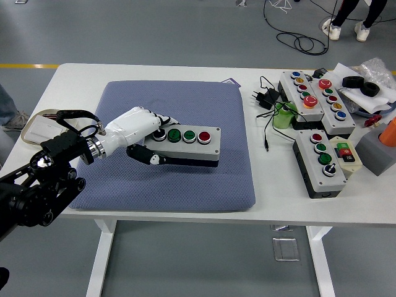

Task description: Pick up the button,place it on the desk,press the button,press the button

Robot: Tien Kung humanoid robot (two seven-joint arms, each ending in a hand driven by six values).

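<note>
The left hand (139, 127) is gripping the button box (185, 142) by its left end, fingers wrapping over the top and thumb (148, 157) pressing along the near side. The box is sitting over the middle of the blue pad (204, 179), long axis running left to right; whether it is resting on the pad or hovering just above it cannot be told. Its grey face is showing a black button under the fingers, then two green buttons and one red.

No lettering on the box or hand is legible at this size.

The pad is lying on the white table (247, 207). To the right, well apart from the pad, four other control boxes are lying: two long ones (315, 99) at the back, a shorter one (320, 162) in front, and a small cream unit (346, 154) with red and green keys, print too small to read. A black adapter (263, 98) with its cable is lying between pad and boxes. A tray (40, 130) is sitting at the left edge.
</note>
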